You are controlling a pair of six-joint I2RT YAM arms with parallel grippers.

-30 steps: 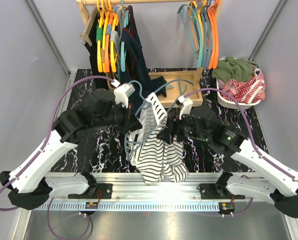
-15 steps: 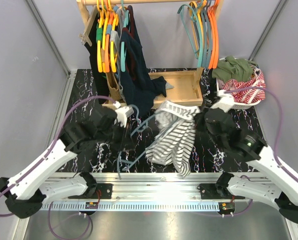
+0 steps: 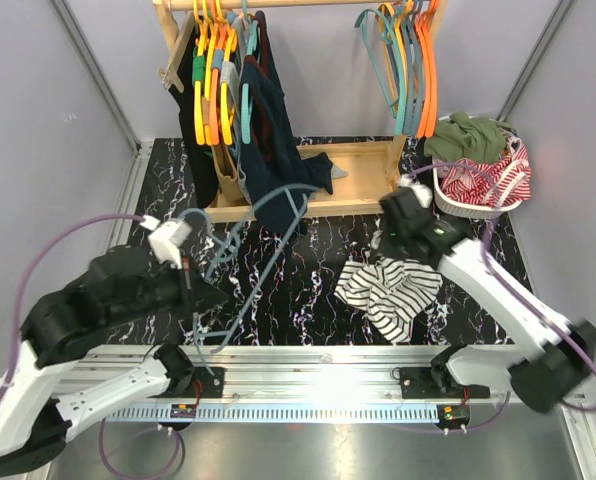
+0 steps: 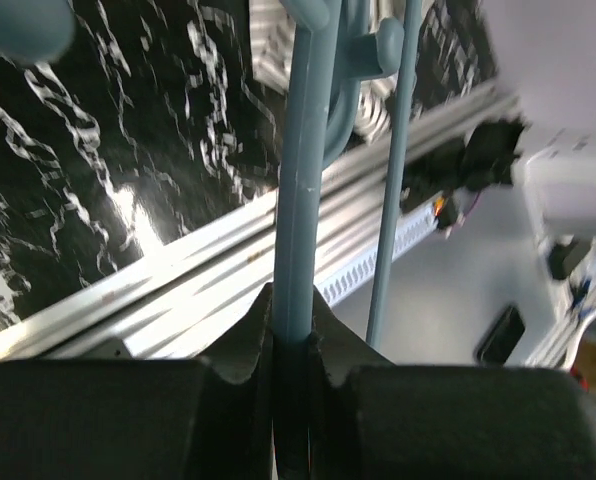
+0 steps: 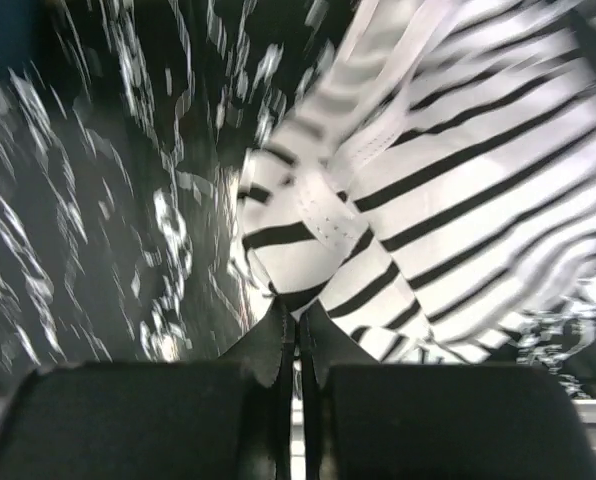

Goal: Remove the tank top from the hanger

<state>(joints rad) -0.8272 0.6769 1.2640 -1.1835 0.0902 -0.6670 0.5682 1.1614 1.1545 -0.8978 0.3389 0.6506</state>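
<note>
The black-and-white striped tank top [image 3: 390, 290] lies bunched on the black marble table right of centre, apart from the hanger. My right gripper [image 3: 384, 256] is at its upper edge and shut on a fold of the striped cloth [image 5: 308, 270], pinched at the fingertips [image 5: 296, 318]. The blue-grey hanger [image 3: 260, 238] is bare and tilted over the left half of the table. My left gripper [image 3: 204, 298] is shut on one of its thin bars [image 4: 298, 200], with the bar clamped between the jaws [image 4: 293, 325].
A wooden clothes rack [image 3: 353, 175] stands at the back, with dark garments [image 3: 268, 130] and yellow, orange and teal hangers [image 3: 408, 60] on it. A white basket [image 3: 483, 175] of red-striped and green clothes sits at the back right. The metal rail [image 3: 318, 360] runs along the near edge.
The right gripper has shut on the tank top, drawn it right off the hanger and lowered it to the table. The left arm has pulled the bare hanger left and nearer.
</note>
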